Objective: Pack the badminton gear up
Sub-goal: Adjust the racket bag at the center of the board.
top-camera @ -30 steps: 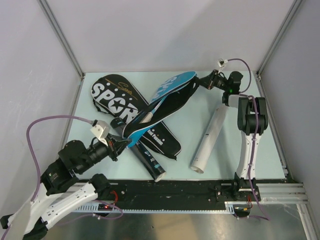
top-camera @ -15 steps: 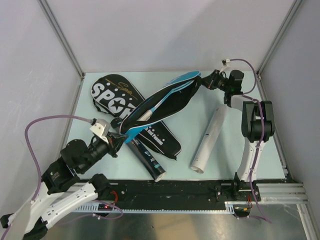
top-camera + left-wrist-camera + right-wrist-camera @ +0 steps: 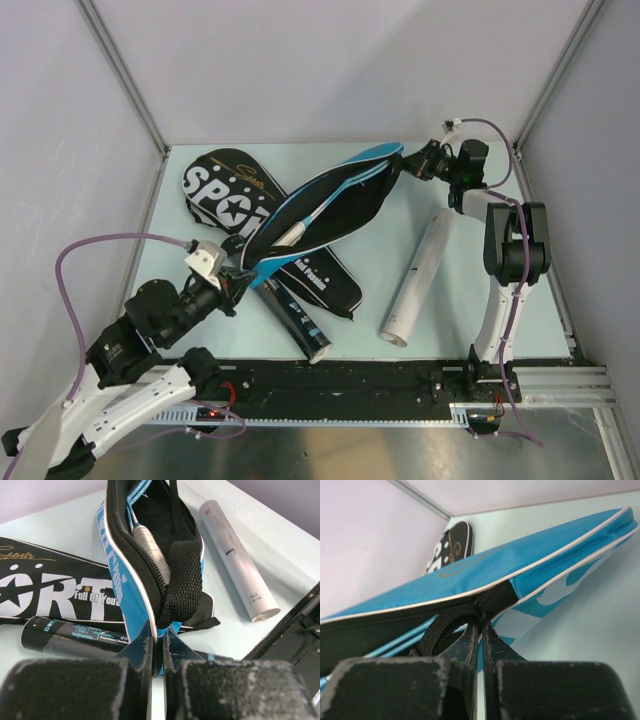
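Two grippers hold one blue cover [image 3: 352, 208] between them, slung diagonally above the table [image 3: 360, 330] from near left to far right. The left gripper [image 3: 243, 272] is clenched on the cover's narrow near end; in its wrist view, the left gripper [image 3: 157, 645] has its jaws pressed together on the blue-and-white piped edge [image 3: 116, 575] just below a black woven strap [image 3: 182, 580]. The right gripper [image 3: 405, 160] is clamped on the wide far end, and its own camera shows the right gripper [image 3: 481, 630] with both jaws pinched shut where a black strap loop [image 3: 445, 625] meets the blue panel. The cover gapes open along its zip, and a racket lies inside it, its grey wrapped handle [image 3: 290, 232] towards the left gripper and a light-blue shaft [image 3: 322, 203] running up into the cover. A black cover [image 3: 222, 190] printed with white letters lies flat on the table at the far left, partly under the blue cover. A black tube [image 3: 298, 318] lies near the left gripper and crosses the black cover's narrow end; I cannot tell which is on top. A white tube [image 3: 420, 275] lies on the table towards the right, apart from both covers, beside the right arm.
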You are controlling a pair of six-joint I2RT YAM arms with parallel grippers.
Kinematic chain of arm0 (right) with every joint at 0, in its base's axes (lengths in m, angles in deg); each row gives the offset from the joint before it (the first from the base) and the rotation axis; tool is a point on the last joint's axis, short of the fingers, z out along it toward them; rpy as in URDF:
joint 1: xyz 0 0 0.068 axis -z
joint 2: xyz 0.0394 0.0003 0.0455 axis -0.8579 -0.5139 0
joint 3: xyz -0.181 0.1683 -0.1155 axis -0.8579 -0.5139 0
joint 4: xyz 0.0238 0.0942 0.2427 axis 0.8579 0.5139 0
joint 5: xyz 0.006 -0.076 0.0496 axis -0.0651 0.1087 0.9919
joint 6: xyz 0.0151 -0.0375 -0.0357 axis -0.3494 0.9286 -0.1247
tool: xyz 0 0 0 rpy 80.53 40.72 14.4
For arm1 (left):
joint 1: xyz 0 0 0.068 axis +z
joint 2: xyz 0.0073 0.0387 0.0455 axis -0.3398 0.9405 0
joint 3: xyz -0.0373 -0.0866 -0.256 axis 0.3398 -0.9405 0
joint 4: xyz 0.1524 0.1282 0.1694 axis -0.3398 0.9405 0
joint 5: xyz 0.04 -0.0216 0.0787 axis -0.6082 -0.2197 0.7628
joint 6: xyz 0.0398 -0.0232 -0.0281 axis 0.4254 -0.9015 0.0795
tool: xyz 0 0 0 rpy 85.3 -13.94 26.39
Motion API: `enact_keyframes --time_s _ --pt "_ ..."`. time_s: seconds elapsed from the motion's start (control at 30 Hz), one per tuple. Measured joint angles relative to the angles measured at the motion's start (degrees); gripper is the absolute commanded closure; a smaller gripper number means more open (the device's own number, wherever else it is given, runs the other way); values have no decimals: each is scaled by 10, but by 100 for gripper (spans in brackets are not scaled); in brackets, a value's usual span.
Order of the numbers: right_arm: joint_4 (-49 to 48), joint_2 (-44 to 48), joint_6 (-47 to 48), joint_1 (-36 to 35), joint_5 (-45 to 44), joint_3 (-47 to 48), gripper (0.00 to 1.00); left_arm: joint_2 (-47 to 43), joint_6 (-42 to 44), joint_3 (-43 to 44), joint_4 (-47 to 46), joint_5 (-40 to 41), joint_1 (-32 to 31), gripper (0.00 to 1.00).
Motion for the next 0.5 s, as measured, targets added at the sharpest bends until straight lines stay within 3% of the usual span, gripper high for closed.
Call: enact_keyframes --time_s 0.1,0.27,0.33,0.43,0.5 --pt "-30 -3 -51 2 -15 0 100 0 10 -13 -4 -16 0 97" --pt "-74 -33 -127 16 -32 23 100 43 63 -37 -25 -13 0 90" --pt "-76 -49 -145 24 -39 38 100 95 92 -36 -44 7 0 81" --pt "-79 -67 -165 41 -54 47 100 195 127 -31 -54 43 1 55" --pt "-79 -71 -174 51 -54 47 100 248 137 -30 -54 57 2 42"
